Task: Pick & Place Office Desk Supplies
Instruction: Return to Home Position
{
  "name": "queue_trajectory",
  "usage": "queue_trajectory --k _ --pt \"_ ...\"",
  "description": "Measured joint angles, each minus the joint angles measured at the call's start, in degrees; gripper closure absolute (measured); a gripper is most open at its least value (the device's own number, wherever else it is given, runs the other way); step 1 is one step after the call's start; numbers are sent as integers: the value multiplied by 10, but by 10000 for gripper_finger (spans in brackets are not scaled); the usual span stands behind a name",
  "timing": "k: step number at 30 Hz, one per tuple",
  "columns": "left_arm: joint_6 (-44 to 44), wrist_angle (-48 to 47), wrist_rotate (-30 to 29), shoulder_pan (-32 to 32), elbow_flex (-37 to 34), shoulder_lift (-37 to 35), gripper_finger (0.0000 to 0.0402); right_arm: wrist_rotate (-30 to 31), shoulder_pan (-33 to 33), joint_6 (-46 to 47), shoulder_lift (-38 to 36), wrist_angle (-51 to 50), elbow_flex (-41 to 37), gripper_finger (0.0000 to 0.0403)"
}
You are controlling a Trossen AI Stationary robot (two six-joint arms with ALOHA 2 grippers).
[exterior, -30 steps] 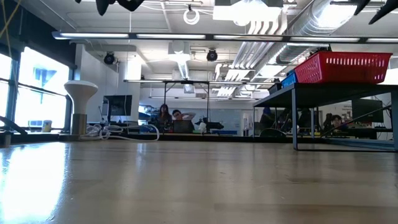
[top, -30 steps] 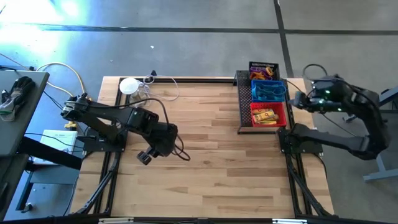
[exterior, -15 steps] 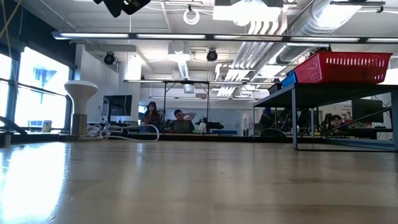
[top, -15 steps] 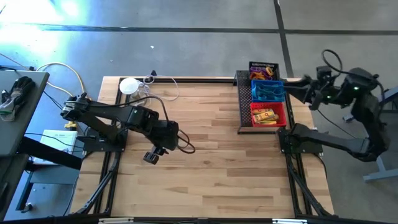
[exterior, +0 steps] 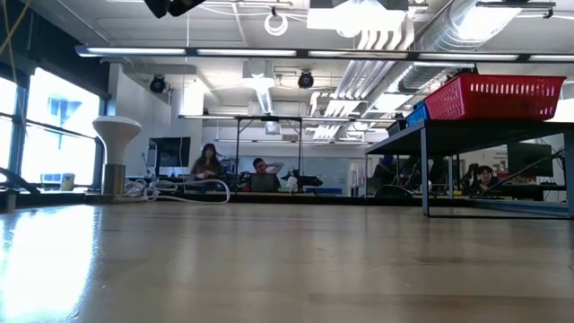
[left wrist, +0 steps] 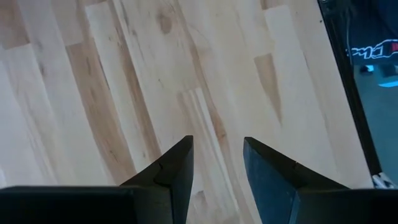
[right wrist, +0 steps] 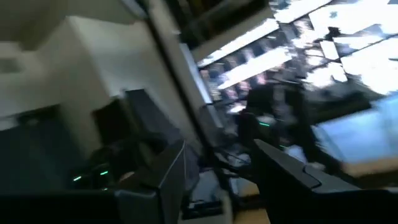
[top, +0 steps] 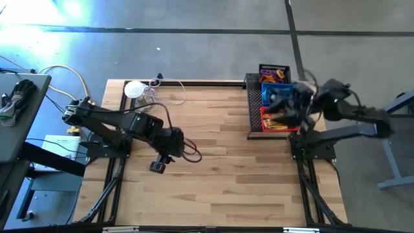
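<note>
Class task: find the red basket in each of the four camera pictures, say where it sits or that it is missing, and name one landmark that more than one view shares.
High view: red basket at the table's right side, partly under the right arm.
Low view: red basket at upper right, raised on the black tray.
Left wrist view: not in it.
Right wrist view: not in it.
Shared landmark: the white disc, far left, seen side-on in the low view.

no legible text, labels, numbers or signs anywhere

baskets: upper right of frame, on bench, in a row | disc: upper left | left gripper: left of centre, over bench
</note>
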Motion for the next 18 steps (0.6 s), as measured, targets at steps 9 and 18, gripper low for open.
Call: queue_trajectory --k 9,18 --pt "-53 15 -25 -51 0 0 267 359 260 -201 76 -185 108 300" --pt "-91 24 -76 -134 0 0 267 526 326 -138 65 -382 127 352"
